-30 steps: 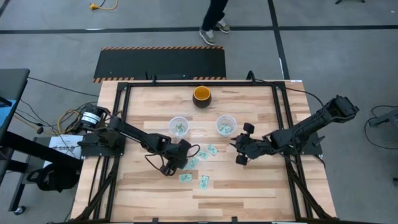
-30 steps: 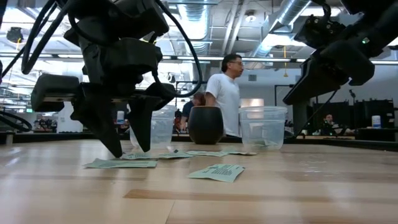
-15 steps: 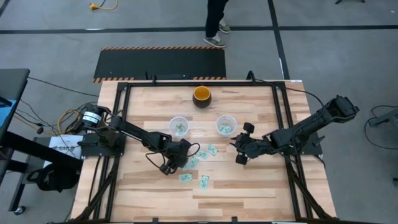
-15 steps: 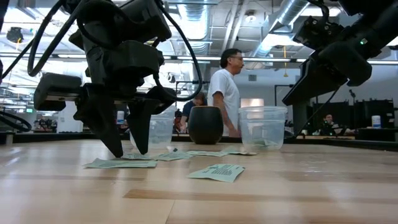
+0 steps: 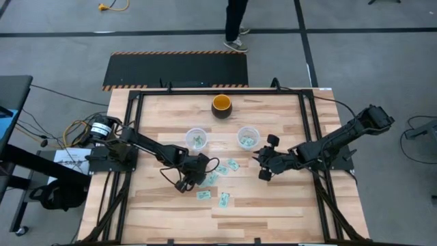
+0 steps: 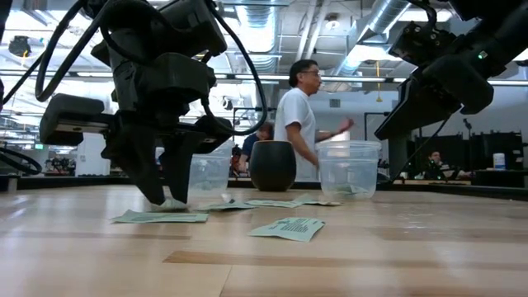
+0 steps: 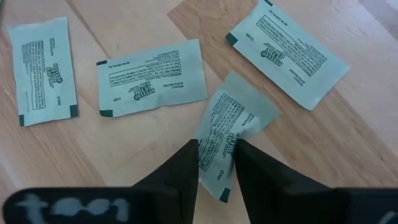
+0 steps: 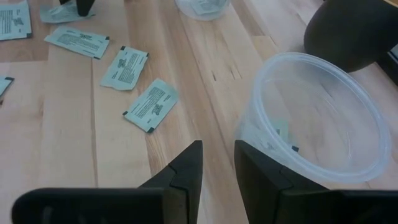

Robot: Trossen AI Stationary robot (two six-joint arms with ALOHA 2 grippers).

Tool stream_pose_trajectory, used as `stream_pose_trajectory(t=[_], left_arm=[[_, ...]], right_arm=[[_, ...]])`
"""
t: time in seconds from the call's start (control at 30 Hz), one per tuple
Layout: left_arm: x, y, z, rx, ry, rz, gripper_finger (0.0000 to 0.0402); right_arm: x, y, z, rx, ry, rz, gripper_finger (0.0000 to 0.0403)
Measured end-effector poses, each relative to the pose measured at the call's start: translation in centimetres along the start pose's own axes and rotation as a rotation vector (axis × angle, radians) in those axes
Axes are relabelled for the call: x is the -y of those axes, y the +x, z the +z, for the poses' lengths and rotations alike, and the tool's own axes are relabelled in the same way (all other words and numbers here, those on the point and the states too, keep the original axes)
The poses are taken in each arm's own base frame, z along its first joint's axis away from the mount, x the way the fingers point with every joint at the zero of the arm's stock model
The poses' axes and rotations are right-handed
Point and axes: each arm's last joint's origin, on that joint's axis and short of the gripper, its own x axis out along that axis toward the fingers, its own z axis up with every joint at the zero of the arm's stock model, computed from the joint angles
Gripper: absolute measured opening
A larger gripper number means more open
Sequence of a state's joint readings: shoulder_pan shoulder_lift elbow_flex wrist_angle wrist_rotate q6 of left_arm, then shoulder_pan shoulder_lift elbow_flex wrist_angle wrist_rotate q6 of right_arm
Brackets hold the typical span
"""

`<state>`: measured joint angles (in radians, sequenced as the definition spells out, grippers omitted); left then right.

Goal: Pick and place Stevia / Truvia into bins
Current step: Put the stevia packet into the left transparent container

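Left gripper [image 7: 216,163] down at tabletop, fingers pinching one crumpled Stevia sachet [image 7: 233,130] between tips, loose sachets just ahead; right gripper [image 8: 217,163] slightly parted, empty, beside clear cup [image 8: 314,118].

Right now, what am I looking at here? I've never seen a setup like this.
Two dark robot arms work at a wooden table. One picture looks straight down, one looks level across the tabletop, and two come from cameras on the arms' wrists. Small green sweetener packets lie scattered on the wood, behind them two clear plastic cups and a dark bowl. The left gripper is pinching one packet between its fingers, crumpling it. The right gripper waits beside the other cup, holding nothing. A person stands in the room beyond.
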<state>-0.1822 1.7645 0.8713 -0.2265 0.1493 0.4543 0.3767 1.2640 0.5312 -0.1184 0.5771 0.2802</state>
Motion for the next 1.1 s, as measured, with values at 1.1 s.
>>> stream_pose_trajectory(t=[1.1], left_arm=[[-2.0,-7.2,6.9,-0.268,-0.033,0.164,0.0044]], right_arm=[[0.0,0.0,0.0,-0.001,-0.08,0.001,0.0087]])
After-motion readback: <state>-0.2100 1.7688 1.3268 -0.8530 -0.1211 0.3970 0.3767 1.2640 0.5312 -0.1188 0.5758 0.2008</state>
